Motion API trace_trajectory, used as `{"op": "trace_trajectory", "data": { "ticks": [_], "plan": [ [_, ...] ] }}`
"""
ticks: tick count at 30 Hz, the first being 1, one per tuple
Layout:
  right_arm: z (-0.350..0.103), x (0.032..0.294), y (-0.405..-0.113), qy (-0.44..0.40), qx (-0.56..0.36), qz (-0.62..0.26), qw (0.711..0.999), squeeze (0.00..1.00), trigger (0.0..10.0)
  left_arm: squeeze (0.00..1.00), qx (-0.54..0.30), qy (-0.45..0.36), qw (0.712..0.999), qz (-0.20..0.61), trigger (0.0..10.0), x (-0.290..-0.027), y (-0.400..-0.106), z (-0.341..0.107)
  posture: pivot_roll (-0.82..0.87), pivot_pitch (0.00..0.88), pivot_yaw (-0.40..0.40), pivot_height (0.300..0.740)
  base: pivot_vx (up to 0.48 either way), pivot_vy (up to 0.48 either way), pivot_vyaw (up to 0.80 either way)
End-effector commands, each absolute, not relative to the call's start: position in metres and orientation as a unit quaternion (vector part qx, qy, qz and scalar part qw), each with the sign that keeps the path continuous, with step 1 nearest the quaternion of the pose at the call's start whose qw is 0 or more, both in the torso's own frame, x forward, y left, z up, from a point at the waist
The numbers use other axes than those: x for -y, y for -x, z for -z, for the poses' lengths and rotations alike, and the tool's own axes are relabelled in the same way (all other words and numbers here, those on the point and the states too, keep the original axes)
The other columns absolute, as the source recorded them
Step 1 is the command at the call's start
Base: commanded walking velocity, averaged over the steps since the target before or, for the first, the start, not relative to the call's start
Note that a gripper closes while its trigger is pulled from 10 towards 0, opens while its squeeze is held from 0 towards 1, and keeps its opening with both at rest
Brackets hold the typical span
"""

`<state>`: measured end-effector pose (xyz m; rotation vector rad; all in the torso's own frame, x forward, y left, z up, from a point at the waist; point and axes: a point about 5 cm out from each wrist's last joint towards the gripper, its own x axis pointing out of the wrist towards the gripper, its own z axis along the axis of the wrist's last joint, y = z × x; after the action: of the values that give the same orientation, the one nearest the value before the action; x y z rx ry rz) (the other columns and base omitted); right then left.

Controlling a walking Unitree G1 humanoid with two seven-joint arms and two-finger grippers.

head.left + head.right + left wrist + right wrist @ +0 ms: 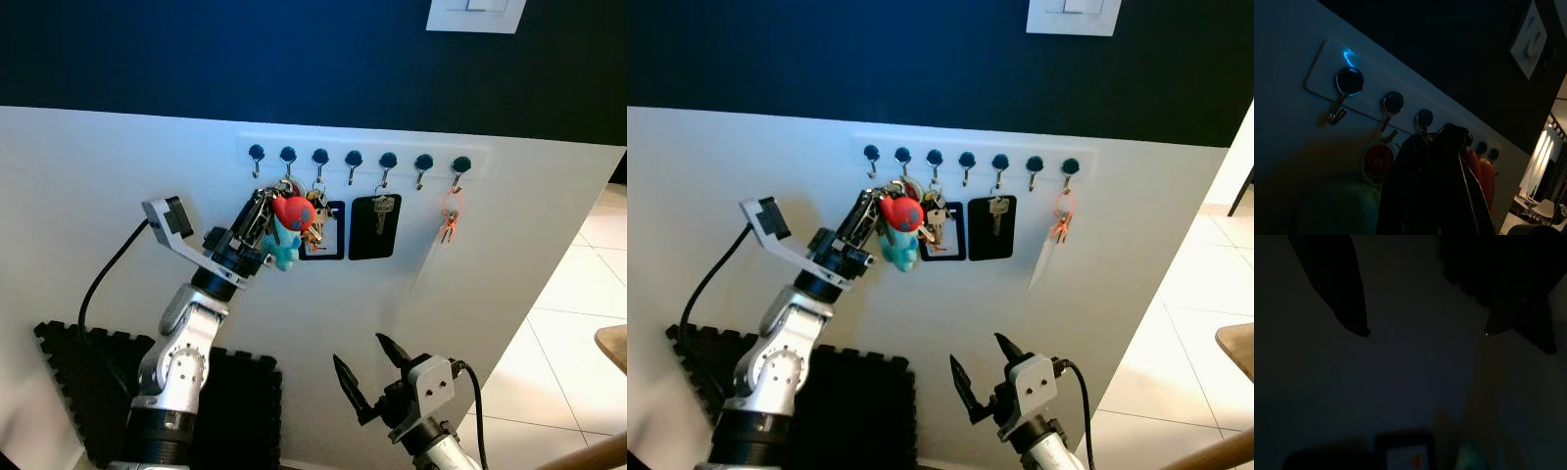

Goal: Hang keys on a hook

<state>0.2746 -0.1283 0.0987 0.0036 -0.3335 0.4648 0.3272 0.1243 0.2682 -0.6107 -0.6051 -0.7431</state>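
The left gripper (263,217) is raised to the hook rail (358,157), its fingers pinched on the keys (294,220), whose red charm dangles just below the rail's second and third hooks. Well below the rail, the right gripper (370,377) hangs with its fingers spread, holding nothing.

Left gripper (874,211) holds a bunch of keys (904,221) with a red charm up against a row of hooks (967,160); right gripper (983,372) hangs low, fingers apart
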Motion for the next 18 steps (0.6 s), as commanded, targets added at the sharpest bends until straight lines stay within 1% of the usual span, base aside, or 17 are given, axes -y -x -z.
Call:
{"op": "trace_trajectory", "data": {
  "ticks": [1,10,18],
  "plan": [
    [-0.0979,0.1276,-0.2741,-0.008,0.159,-0.231,0.960,0.00,10.0,0.00,0.295,0.298,0.835,0.357,10.0,-0.1216,-0.3275,-0.2713,0.05,0.089,-0.003,0.740,0.000,0.000,0.00],
    [-0.0996,0.1290,-0.2726,-0.018,0.155,-0.231,0.960,0.00,10.0,0.00,0.311,0.314,0.828,0.345,10.0,-0.1266,-0.3307,-0.2784,0.04,0.076,0.001,0.740,0.000,0.000,0.00],
    [-0.1009,0.1280,-0.2732,-0.023,0.153,-0.232,0.960,0.00,10.0,0.00,0.311,0.321,0.828,0.339,10.0,-0.1268,-0.3341,-0.2797,0.04,0.069,0.004,0.740,0.000,0.000,0.00]
  ]
}}
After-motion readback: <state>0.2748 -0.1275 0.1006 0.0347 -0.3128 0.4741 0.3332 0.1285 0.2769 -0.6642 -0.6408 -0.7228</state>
